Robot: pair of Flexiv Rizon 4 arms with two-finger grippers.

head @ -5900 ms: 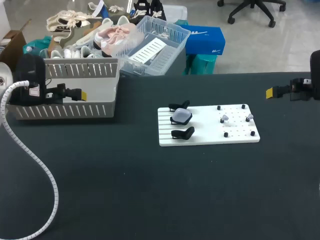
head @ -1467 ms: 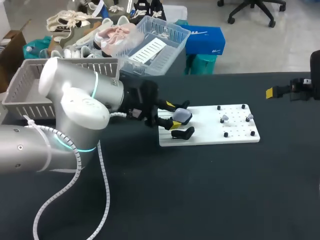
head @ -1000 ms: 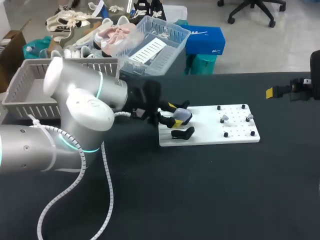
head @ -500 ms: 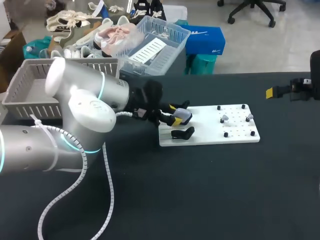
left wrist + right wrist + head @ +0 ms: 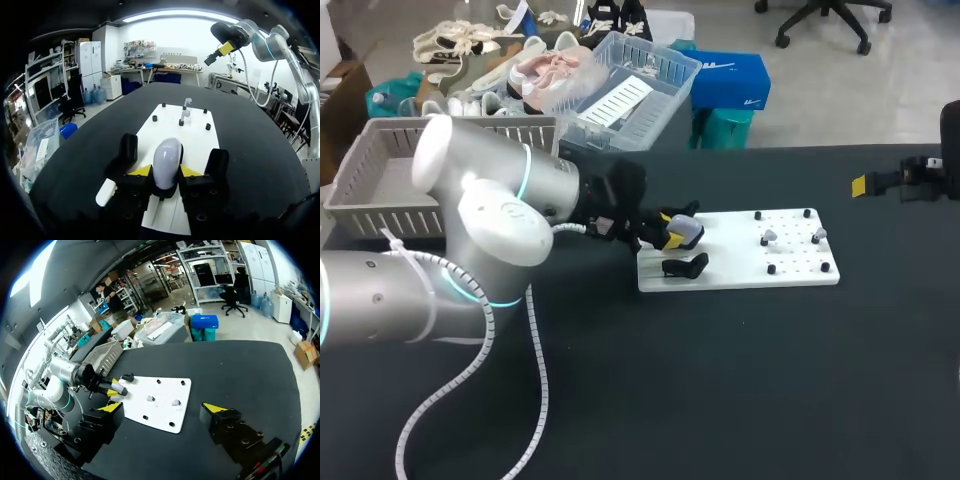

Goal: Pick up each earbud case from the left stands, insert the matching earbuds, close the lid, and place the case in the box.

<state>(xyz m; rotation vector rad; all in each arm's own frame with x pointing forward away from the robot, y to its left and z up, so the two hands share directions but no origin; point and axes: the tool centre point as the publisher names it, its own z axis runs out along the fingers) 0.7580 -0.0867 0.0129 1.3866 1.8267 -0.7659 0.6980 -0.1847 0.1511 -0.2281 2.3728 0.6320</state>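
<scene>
My left tool [image 5: 166, 172] is pinching the pale case [image 5: 166, 159], with one yellow tip against each side of it. In the head view the case [image 5: 686, 230] is at the left end of the white board [image 5: 740, 272], between two black stands [image 5: 686, 266]. The stands flank my fingers on the outside. The case is still resting on the board.

Two pale earbuds [image 5: 769, 237] lie among black pegs [image 5: 771, 269] on the board's right half, well apart from the case. The grey slatted box [image 5: 380, 180] stands at the far left of the tabletop [image 5: 720, 380], partly hidden behind my left arm.

My right tool [image 5: 163, 408] has its fingers spread wide. It hangs over the tabletop's right edge, well apart from the board.
</scene>
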